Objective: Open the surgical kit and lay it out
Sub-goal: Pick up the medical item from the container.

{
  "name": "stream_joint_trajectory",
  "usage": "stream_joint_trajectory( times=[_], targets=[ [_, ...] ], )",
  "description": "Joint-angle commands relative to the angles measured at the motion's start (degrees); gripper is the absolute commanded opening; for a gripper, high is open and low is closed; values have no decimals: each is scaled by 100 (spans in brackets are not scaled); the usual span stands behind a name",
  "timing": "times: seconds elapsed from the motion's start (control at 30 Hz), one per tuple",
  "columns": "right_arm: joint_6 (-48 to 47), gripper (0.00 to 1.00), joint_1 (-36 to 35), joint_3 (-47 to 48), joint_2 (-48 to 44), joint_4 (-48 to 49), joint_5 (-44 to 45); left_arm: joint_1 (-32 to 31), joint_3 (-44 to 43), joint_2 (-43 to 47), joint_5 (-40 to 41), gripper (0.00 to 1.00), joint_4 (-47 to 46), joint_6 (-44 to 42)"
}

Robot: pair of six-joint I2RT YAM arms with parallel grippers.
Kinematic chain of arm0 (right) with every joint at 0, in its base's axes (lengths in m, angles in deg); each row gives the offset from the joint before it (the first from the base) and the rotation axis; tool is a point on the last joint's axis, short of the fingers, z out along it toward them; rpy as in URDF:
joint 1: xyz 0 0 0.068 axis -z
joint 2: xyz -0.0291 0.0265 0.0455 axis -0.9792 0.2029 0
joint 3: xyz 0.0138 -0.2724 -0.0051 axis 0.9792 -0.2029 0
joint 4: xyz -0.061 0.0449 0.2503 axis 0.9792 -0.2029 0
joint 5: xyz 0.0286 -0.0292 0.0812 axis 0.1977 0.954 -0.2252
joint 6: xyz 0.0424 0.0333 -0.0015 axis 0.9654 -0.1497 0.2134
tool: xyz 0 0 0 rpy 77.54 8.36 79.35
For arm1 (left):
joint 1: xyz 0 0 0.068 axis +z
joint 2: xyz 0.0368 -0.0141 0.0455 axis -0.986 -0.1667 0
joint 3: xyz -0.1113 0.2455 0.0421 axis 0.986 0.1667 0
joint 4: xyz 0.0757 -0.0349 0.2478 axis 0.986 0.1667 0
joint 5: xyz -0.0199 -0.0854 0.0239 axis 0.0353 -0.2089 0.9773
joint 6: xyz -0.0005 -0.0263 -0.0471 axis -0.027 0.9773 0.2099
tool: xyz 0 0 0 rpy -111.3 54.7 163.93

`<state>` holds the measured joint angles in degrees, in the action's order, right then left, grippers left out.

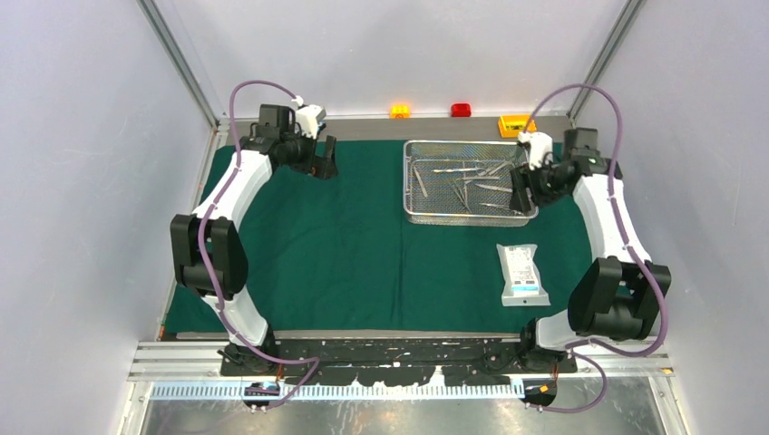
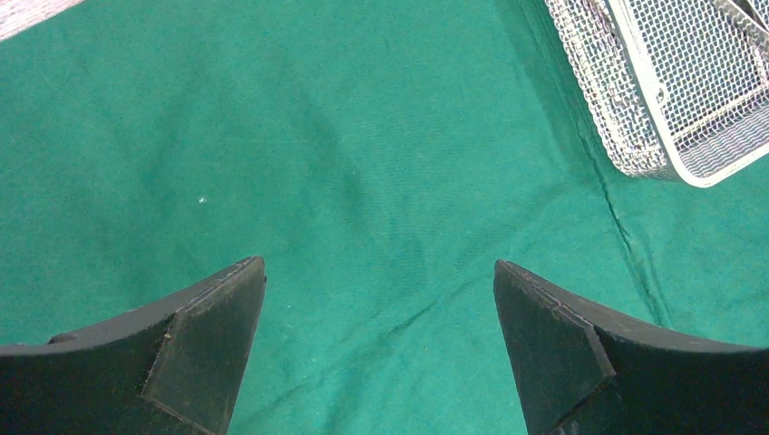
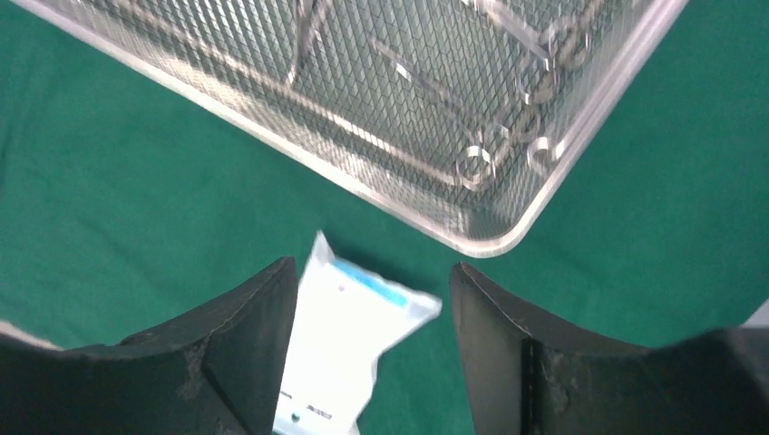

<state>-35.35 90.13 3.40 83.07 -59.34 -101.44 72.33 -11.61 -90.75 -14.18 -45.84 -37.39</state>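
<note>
Green drape [image 1: 363,263] lay spread on my table. The mesh tray [image 1: 406,186] sat far right on it with forceps [image 1: 458,170] inside, the white pouch [image 1: 522,274] nearer me. My left gripper [image 1: 322,168] and right gripper [image 1: 520,194] both gaped, empty.

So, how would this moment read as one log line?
drape spread | tray on it, instruments inside | pouch on drape | left pincer open | right pincer open

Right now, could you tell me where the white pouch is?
In the top view, the white pouch lies on the green drape on the right side, on the near side of the mesh tray and apart from it.
</note>
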Motion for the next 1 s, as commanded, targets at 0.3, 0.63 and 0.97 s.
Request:
stream_joint_trajectory(
  times=[0.3, 0.63, 0.97],
  targets=[
    [612, 67, -1565, 2352, 2393, 1031, 1133, 17, 0, 382, -185, 100, 518, -584],
    [615, 60, -1738, 3685, 3897, 491, 965, 17, 404, 798, -117, 100, 636, -825],
    [904, 59, -2073, 3030, 3822, 442, 835, 8, 455, 668, -202, 100, 491, -609]
  ],
)
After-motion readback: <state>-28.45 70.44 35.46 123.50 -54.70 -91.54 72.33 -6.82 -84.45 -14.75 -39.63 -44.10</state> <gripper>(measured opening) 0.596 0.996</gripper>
